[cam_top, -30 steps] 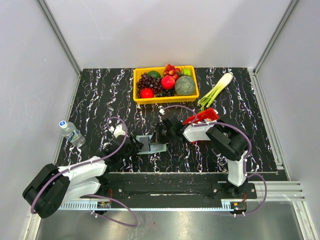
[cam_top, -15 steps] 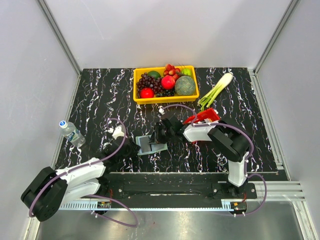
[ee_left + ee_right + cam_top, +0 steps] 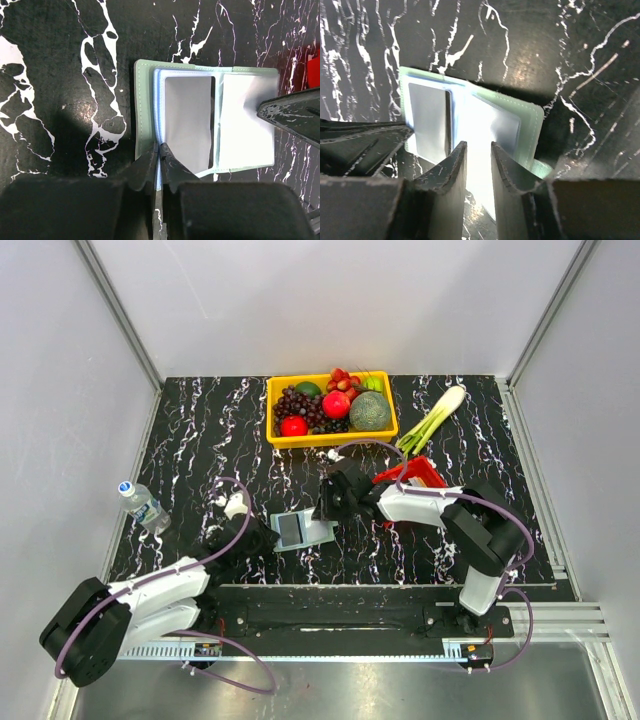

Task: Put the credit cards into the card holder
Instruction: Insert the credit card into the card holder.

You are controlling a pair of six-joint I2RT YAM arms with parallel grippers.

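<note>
From above, the card holder [image 3: 302,530] lies open on the black table [image 3: 200,430] between both arms. The left gripper [image 3: 268,537] is at its left edge and the right gripper [image 3: 328,505] at its far corner. A fruit basket [image 3: 300,442], leek [image 3: 432,420], water bottle [image 3: 143,505] and red basket [image 3: 412,472] stand apart.

On the left wrist camera, my left jaws are pinched closed on the holder's near edge, with its fold running away from the claw. What looks like a grey card [image 3: 187,120] fills one pocket.

On the right wrist camera, my right jaws stand partly apart and empty over the white leaf. I see no loose credit cards.

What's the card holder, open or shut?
Open: the card holder lies spread flat, both inner leaves showing; the left gripper pinches one edge.
</note>
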